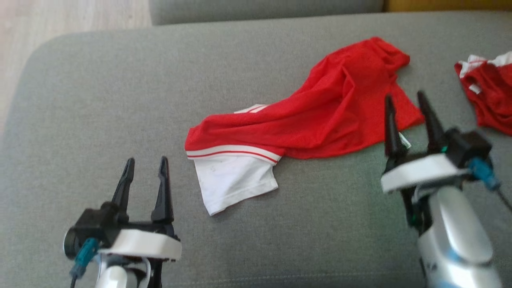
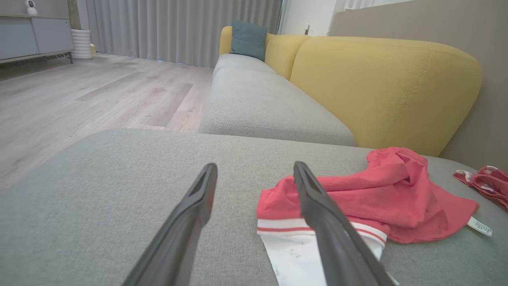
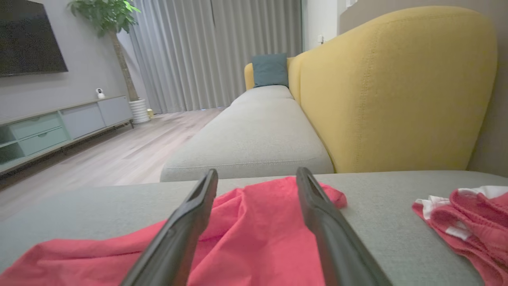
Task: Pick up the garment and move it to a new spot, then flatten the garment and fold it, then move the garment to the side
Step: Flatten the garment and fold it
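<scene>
Diagonally, the red garment (image 1: pixel 312 116) is lying crumpled on the grey sofa cushion (image 1: pixel 100 100), its white sleeve (image 1: pixel 232 180) pointing toward the left pincer (image 1: pixel 146 159); both that and the right pincer (image 1: pixel 403 95) are gaping wide, gripping nothing.

Grey sofa seat (image 1: pixel 100 100) carries a crumpled red garment (image 1: pixel 320 116); a second red garment (image 1: pixel 490 94) lies well apart
</scene>
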### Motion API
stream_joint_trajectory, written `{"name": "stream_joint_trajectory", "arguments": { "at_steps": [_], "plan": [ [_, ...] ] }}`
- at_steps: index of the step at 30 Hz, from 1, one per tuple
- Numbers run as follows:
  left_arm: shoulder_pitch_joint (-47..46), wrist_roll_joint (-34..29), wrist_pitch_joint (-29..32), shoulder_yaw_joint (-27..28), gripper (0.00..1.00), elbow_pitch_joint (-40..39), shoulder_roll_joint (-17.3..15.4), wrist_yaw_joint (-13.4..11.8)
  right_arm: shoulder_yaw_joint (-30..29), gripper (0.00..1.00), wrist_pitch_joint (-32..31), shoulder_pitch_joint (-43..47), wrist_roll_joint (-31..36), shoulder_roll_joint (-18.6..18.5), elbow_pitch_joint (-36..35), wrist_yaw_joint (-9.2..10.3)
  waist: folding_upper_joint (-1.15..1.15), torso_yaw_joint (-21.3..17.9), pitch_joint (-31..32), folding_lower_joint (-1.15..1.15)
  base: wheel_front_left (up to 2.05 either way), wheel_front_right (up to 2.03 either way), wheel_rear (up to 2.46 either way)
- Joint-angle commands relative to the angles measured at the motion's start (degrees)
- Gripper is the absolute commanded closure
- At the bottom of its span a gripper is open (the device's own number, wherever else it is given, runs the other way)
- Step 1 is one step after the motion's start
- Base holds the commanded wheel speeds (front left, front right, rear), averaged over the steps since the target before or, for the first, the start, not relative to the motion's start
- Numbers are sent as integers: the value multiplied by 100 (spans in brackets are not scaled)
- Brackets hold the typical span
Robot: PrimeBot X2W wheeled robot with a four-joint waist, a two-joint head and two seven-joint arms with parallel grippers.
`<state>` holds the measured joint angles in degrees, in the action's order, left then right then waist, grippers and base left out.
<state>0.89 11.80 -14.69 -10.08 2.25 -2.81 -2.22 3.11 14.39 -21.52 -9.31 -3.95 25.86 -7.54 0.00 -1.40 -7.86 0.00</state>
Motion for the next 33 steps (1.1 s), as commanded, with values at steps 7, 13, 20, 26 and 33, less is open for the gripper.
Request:
{"name": "stream_joint_trajectory", "arguments": {
  "at_steps": [7, 13, 20, 26, 33],
  "plan": [
    [169, 113, -31, 236, 0, -145, -7, -111, 315, 0, 61, 913, -344, 105, -924, 5, 0, 96, 443, 0, 0, 0, 0],
    [271, 173, -31, 227, 0, -117, -7, -171, 270, 0, 61, 1268, -456, 106, -1221, 5, 0, 84, 601, 0, 0, 0, 0],
    [307, 192, -31, 236, 0, -83, -7, -174, 339, 0, 61, 1372, -496, 107, -1254, 5, 0, 69, 669, 0, 0, 0, 0],
    [326, 188, -31, 224, 0, -79, -7, -173, 375, 0, 28, 1413, -509, 107, -1200, 5, 0, 78, 689, 0, 0, 0, 0],
    [329, 180, -31, 221, 0, -82, -7, -156, 370, 0, -62, 1424, -448, 107, -1144, 5, 0, 91, 688, 0, 0, 0, 0]
  ]
}}
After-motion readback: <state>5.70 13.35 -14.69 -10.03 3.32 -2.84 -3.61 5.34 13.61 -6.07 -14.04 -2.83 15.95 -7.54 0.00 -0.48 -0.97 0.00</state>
